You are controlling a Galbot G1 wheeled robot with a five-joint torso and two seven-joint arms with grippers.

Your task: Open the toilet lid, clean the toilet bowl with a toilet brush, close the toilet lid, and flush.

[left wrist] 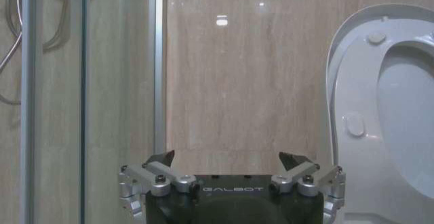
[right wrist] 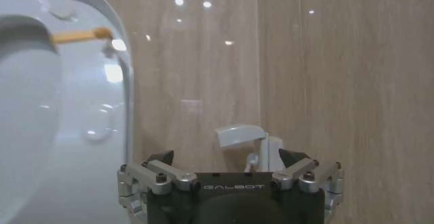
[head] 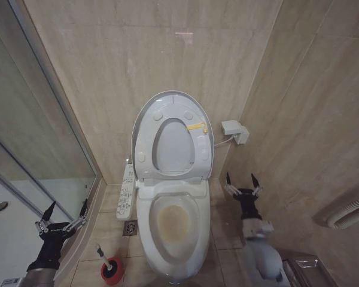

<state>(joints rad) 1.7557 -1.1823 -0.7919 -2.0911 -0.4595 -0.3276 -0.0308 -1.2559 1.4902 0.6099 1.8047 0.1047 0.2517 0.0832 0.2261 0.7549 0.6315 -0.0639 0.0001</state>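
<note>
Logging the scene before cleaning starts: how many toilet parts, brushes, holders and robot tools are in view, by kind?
Toilet lid, raised: 1
Toilet bowl: 1
Toilet brush: 1
Red holder: 1
Open tools, left tool and right tool: 2
Total: 6

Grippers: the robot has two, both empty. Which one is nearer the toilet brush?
The left gripper, by the shower glass; the toilet brush stands in its red holder on the floor just beyond it. The right gripper is across the toilet bowl.

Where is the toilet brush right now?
In the head view the toilet brush stands in its red holder on the floor, on the robot's left of the toilet bowl, near the open left claw.
</note>
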